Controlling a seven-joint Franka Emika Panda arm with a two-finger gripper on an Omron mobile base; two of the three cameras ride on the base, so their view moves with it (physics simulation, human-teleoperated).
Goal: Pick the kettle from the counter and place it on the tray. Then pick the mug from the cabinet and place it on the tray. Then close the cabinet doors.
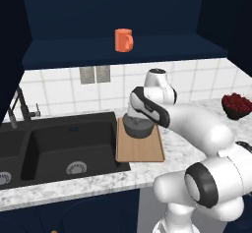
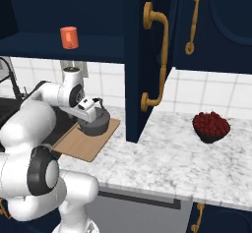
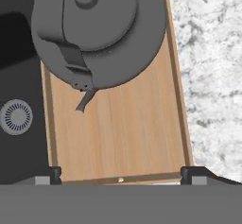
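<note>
Left base view, left to right. Black sink basin [image 1: 59, 148], lower left, set in the worktop [image 1: 172, 153]. Tray [image 1: 140, 146], frame centre, just beside the sink. Kettle [image 1: 137, 128] stands on the tray's far end, the arm directly over it. Mug [image 1: 123, 40], upper centre, upright on the cabinet [image 1: 123, 55] shelf. Bowl of red fruit [image 1: 236, 105], right edge, well apart from the tray.

Hand view: kettle [image 3: 94, 29] upper left, tray [image 3: 127, 124] below it; gripper [image 3: 121, 173] spread wide, tips at either bottom corner, holding nothing.

Right base view: cabinet doors [image 2: 147, 60] stand open, upper centre.
</note>
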